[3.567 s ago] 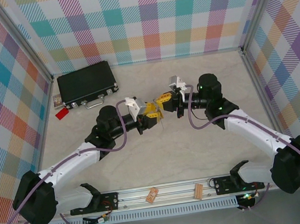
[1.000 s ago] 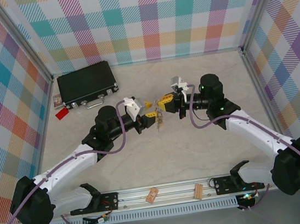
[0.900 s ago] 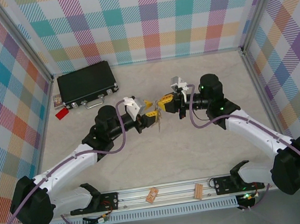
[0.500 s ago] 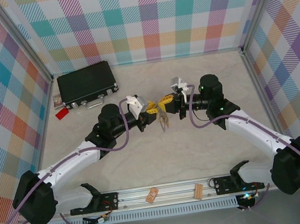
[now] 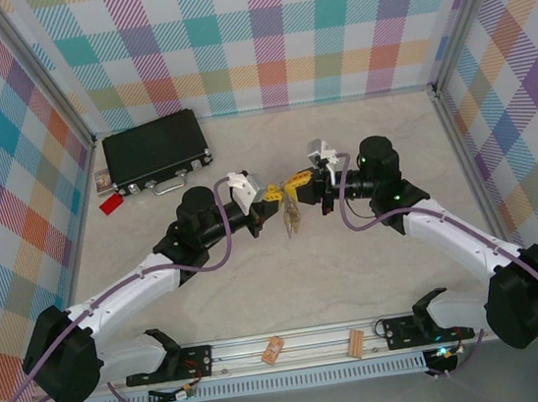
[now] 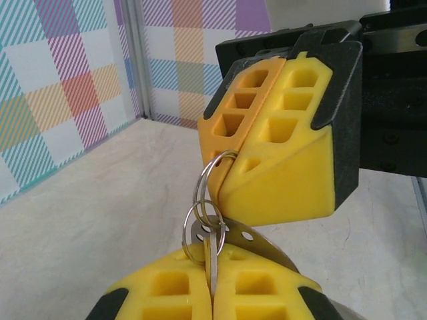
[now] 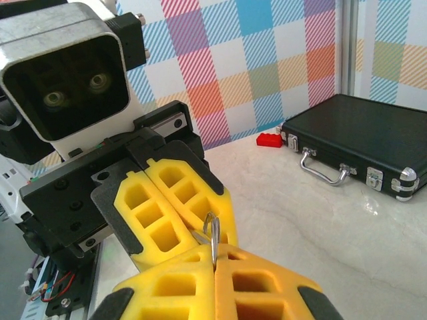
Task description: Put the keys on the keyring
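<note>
Keyring [image 6: 199, 181] hangs in the air over the middle of the worktop [image 5: 261, 291], between two claws that meet tip to tip. Nearest in the left wrist view, the left claw [image 6: 212, 285] is pressed together on a thin silver shaft, which I take for a key [image 6: 211, 257]; its head is hidden. Just beyond, a smaller ring [image 6: 188, 233] and a flat holed plate [image 6: 243, 235] hang linked to the keyring, whose wire loop is pinched in the right claw [image 7: 215, 263], fingers pressed tight. From above, a small cluster [image 5: 292, 220] dangles below the tips, too small to count. At the far left sits the case [image 5: 156, 152]. With that cluster gathered at the loop, threading looks well along. Whether this key is through the loop yet, I cannot tell.
</note>
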